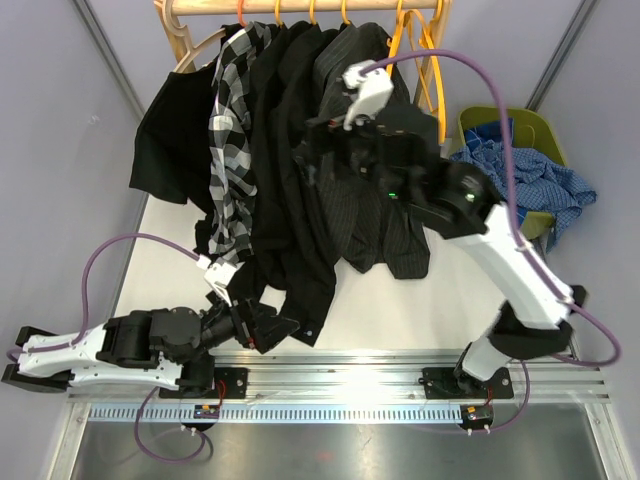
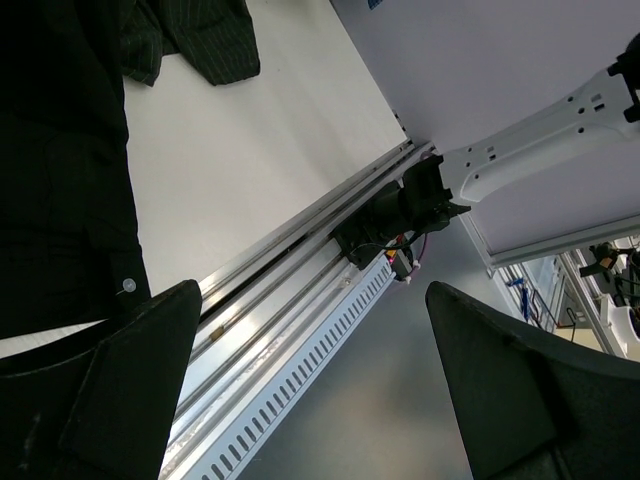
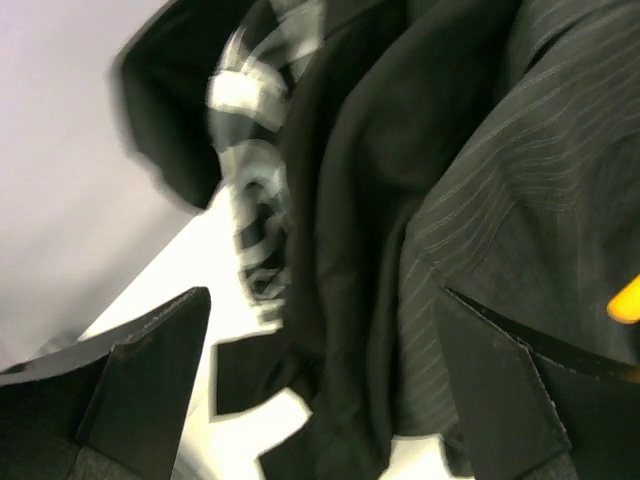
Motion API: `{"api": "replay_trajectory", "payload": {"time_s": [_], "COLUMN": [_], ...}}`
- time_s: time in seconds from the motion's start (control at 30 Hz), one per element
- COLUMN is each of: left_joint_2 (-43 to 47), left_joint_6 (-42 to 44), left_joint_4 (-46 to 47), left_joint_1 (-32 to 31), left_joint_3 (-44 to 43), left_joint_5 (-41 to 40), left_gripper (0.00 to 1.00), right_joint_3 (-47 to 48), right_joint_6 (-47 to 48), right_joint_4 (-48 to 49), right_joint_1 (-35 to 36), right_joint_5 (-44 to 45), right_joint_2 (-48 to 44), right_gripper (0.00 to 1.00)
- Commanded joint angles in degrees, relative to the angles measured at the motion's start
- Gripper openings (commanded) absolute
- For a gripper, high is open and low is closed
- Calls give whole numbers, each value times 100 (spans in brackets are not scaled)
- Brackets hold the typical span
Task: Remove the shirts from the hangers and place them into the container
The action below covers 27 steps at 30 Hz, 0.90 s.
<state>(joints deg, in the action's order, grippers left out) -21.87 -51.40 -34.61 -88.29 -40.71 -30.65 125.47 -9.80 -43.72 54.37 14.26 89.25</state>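
Several shirts hang on orange hangers (image 1: 312,12) from the rack: a black one (image 1: 170,140), a black-and-white plaid one (image 1: 232,130), another black one (image 1: 290,190) and a charcoal pinstripe one (image 1: 385,225). My right gripper (image 1: 318,152) is raised in front of them. It is open (image 3: 320,390), with the black shirt (image 3: 350,200) and the pinstripe shirt (image 3: 520,190) hanging just beyond its fingers. My left gripper (image 1: 270,328) lies low by the black shirt's hem (image 2: 60,200) and is open (image 2: 320,400) on nothing. The green container (image 1: 512,122) at the right holds blue checked shirts (image 1: 535,180).
Bare orange hangers (image 1: 420,50) hang at the right end of the pale wooden rack (image 1: 300,5). An aluminium rail (image 1: 340,375) runs along the table's near edge and carries both arm bases. Purple cables (image 1: 500,120) loop from each arm. Grey walls close in on both sides.
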Motion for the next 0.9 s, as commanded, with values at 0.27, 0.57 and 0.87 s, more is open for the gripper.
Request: {"api": "replay_trajectory", "payload": {"time_s": [0.27, 0.57, 0.87], "left_joint_2": [411, 719, 710], "left_joint_6": [-63, -204, -309], "left_joint_4": [51, 165, 359], "left_joint_1": [-30, -30, -39], "left_joint_3": [230, 494, 625], "left_joint_5": [-178, -73, 147], "left_gripper": [99, 99, 99], "right_joint_3": [1940, 1103, 1233], "right_joint_6": [532, 1172, 15], "right_joint_4": [214, 1638, 920], "right_joint_1": [513, 470, -259], "right_joint_5": [4233, 5042, 4623], "right_joint_2": [1868, 1780, 2105], "right_gripper": [96, 86, 67]}}
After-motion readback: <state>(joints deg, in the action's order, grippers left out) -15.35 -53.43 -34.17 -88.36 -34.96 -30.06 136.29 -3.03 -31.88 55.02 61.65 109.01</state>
